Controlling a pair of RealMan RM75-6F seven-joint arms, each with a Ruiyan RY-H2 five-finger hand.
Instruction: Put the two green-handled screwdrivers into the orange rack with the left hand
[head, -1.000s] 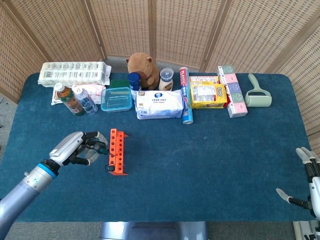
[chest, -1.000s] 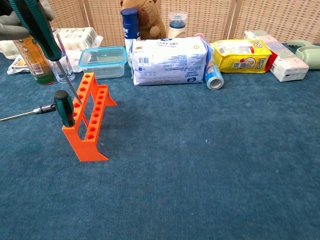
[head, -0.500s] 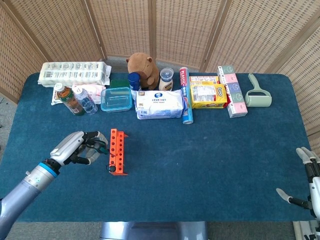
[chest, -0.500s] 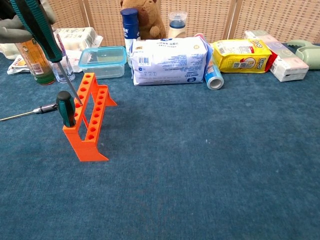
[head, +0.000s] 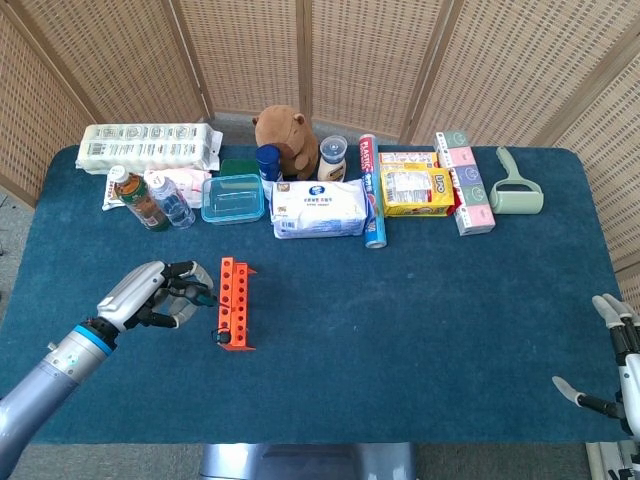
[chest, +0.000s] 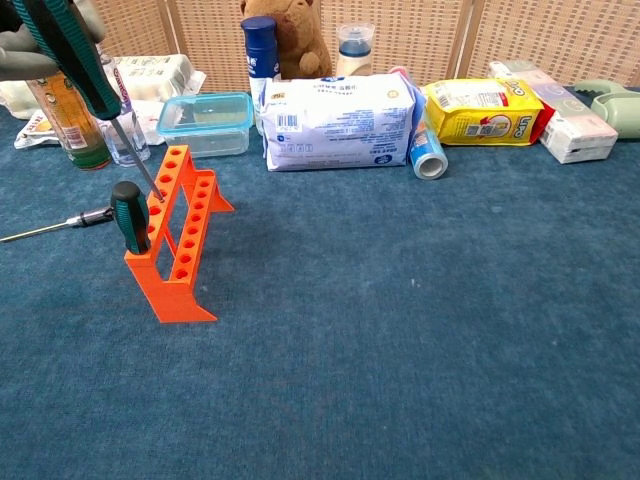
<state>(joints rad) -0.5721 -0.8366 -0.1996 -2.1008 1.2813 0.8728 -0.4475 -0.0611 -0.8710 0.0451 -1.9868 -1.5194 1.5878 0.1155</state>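
Note:
The orange rack (head: 235, 303) (chest: 178, 236) stands on the blue table left of centre. One green-handled screwdriver (chest: 129, 216) sits upright in a hole at its near end. My left hand (head: 150, 295) (chest: 35, 45) grips the second green-handled screwdriver (chest: 75, 60), held tilted, with its metal tip (chest: 157, 197) at a hole in the rack's upper row. My right hand (head: 615, 355) rests open at the table's right edge, holding nothing.
A thin metal tool (chest: 55, 225) lies on the table left of the rack. Along the back stand bottles (head: 150, 200), a clear box (head: 233, 198), a wipes pack (head: 320, 208), a plush toy (head: 285, 130), snack boxes (head: 417, 188) and a lint roller (head: 515, 185).
The left hand has shifted the held screwdriver slightly, its tip staying at the rack's upper row. The right hand has not moved.

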